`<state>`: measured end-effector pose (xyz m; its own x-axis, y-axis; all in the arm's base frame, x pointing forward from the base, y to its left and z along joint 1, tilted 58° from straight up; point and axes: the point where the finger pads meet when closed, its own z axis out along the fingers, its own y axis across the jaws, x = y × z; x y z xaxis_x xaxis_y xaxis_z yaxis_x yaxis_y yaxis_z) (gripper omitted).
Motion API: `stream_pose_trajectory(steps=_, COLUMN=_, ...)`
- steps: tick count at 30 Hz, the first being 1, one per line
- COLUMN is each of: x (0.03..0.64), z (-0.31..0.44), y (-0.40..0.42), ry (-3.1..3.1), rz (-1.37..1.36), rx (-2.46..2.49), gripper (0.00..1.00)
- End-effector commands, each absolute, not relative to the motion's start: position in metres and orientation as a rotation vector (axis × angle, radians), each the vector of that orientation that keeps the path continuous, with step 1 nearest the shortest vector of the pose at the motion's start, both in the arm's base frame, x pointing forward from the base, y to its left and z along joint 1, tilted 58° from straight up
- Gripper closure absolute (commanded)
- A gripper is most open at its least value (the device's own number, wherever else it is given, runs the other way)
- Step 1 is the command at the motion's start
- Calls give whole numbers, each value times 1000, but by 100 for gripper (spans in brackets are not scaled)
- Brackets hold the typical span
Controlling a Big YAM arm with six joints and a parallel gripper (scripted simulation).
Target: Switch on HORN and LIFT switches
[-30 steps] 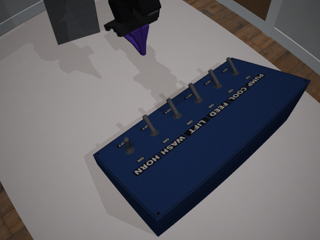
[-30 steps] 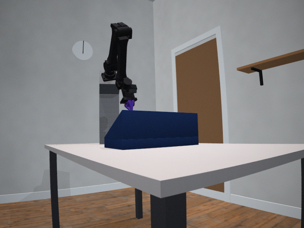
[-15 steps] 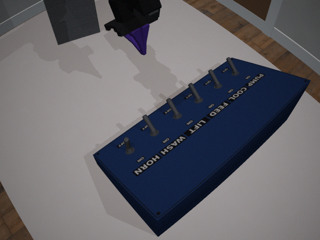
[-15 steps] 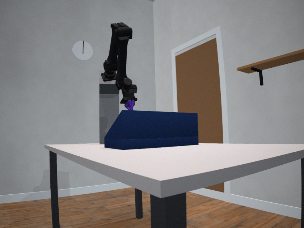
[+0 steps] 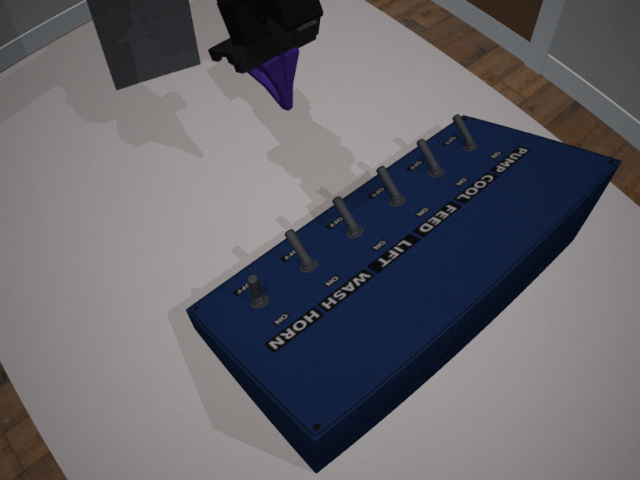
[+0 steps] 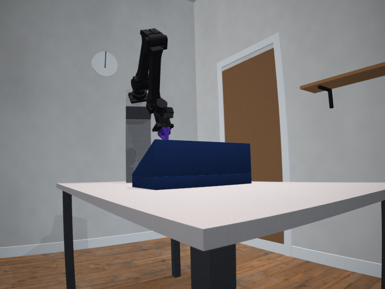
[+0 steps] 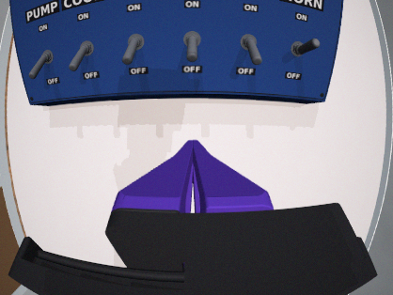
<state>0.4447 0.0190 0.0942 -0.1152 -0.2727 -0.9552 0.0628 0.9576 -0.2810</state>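
Observation:
The dark blue console [image 5: 413,309] [image 6: 199,161] [image 7: 219,85] stands on the white table [image 5: 103,232] [image 6: 217,211]. It carries six grey toggle levers labelled PUMP, COOL, FEED, LIFT, WASH and HORN. The HORN lever [image 5: 257,292] [image 7: 306,46] stands at a different angle from the rest, tipped away from its OFF mark toward ON. The LIFT lever [image 5: 347,219] [image 7: 192,45] and the other four lean toward OFF. My gripper [image 5: 284,106] [image 6: 164,136] [image 7: 193,148] has purple fingers, shut and empty. It hovers above the table on the console's OFF side, in line with the LIFT lever and clear of the console.
The arm's dark grey base block [image 5: 144,41] [image 6: 137,149] stands on the table behind the gripper. The table edge runs close to the console's PUMP end, with wooden floor [image 5: 516,67] beyond it.

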Motion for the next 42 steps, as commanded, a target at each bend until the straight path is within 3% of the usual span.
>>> stream_pose_trajectory(steps=1, x=444, z=88, y=20, ry=1678, rz=-278, rx=-159, gripper=100)
stream_pose_trajectory(steps=21, x=475, z=84, y=12, ry=1683, rz=-291, rx=-158, gripper=100)
stream_pose_trajectory(steps=42, x=546, z=76, y=5, ry=1682, rz=-298, rx=-165, gripper=100)
